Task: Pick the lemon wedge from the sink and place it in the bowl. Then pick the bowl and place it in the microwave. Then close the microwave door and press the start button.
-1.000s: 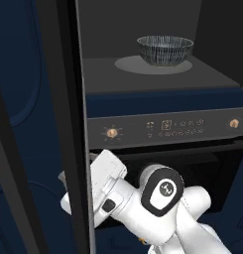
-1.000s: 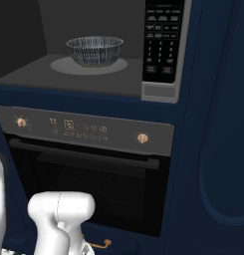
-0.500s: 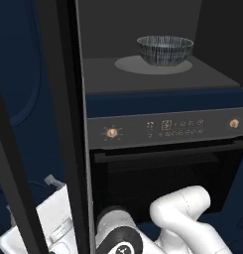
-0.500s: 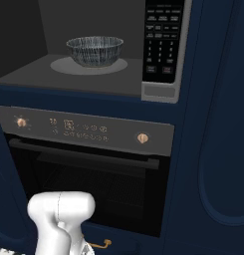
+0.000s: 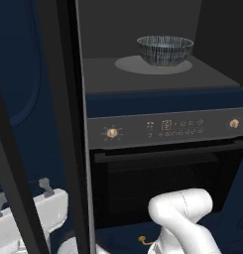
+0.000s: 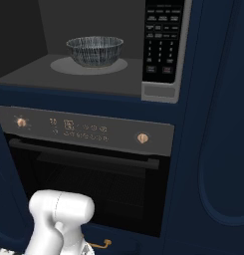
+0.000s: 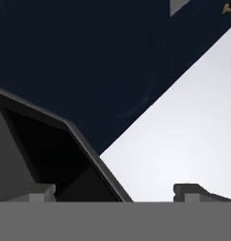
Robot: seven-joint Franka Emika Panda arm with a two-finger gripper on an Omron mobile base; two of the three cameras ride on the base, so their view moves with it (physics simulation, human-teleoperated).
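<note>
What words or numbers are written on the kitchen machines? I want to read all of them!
None can be read.
Microwave keypad: rows of small white marks on black buttons, too blurred to read.
Oven control panel: a row of tiny white icons and a small square display, too small to read.
Oven control panel from the left base view: the same icons, also illegible.
Bowl: only streaks, no writing.

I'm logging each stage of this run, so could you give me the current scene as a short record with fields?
bowl: sits upright on the pale round plate inside the microwave
bowl contents: cannot tell
microwave door: open, swung out to the left
oven: below the microwave, door closed
gripper: open, holding nothing, low beside the door
steps left: close the door, press start
</note>
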